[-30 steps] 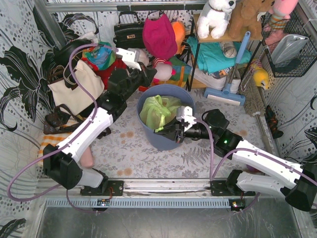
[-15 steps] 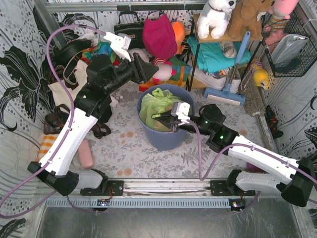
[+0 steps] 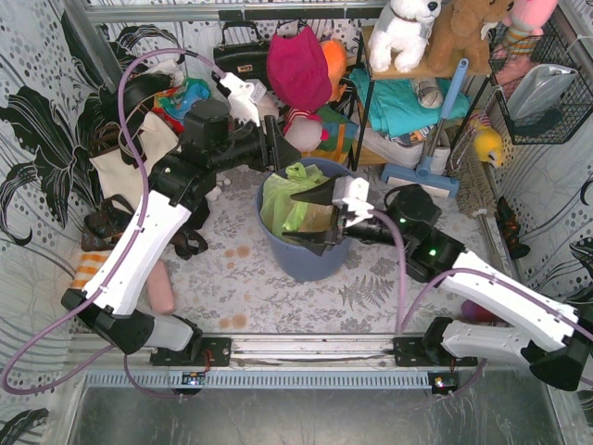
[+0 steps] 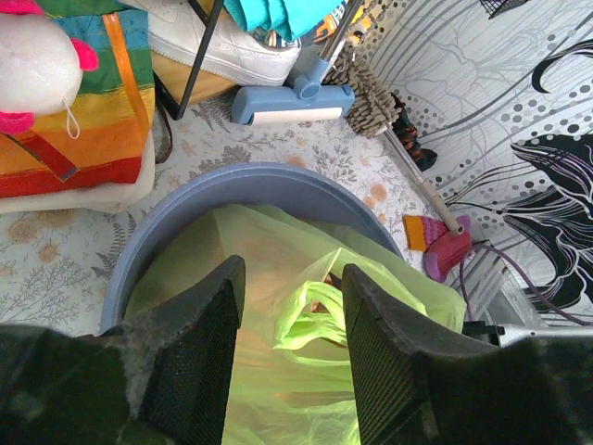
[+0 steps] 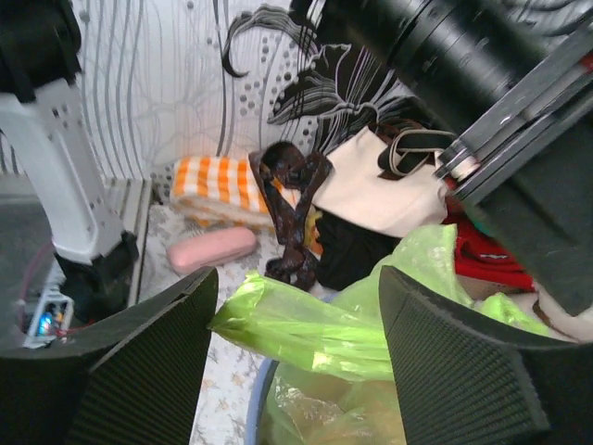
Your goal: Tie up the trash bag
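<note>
Floral-papered cell, left claw (image 4: 292, 273), right claw (image 3: 302, 221) gaping empty over trash bag (image 3: 279, 208)

Bright, even room light, soft shadows.
Overhead view sharp; wrist views blur their own near dark fingers (image 4: 190, 357); trash bag (image 5: 315, 329) glints.

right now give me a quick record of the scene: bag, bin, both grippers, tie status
trash bag: light green, inside the bin, top bunched above the rim
bin: round, blue-grey, upright
left gripper: open, above the bag on the bin's far side, holding nothing
right gripper: wide open, bag plastic between its fingers, not clamped
handle loop: loose, lying on top of the bag
tie status: no knot visible
</note>
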You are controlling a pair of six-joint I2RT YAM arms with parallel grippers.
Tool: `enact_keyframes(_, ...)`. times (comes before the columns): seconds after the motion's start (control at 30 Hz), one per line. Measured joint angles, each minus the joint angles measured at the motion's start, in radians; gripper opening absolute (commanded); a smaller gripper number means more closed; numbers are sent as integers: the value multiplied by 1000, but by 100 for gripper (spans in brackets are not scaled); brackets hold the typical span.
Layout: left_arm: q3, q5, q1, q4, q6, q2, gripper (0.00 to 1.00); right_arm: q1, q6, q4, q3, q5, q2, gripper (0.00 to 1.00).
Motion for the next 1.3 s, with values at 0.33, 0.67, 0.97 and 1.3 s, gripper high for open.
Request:
enact_keyframes(0.33,-5,-26,0,-14,1,-41,55,-6,415,-428,505,401,45,73)
enact_keyframes(0.67,31,-37,0,-146,-3,-88,55,-100,627,-748,564,518,142,72)
enact_keyframes(0.97,-39,68,0,-190,-176,-280,62,-148,660,-768,552,509,143,71)
enact_keyframes(1.3,-386,307,-32,13,-521,-311,70,-152,659,-774,552,420,159,68)
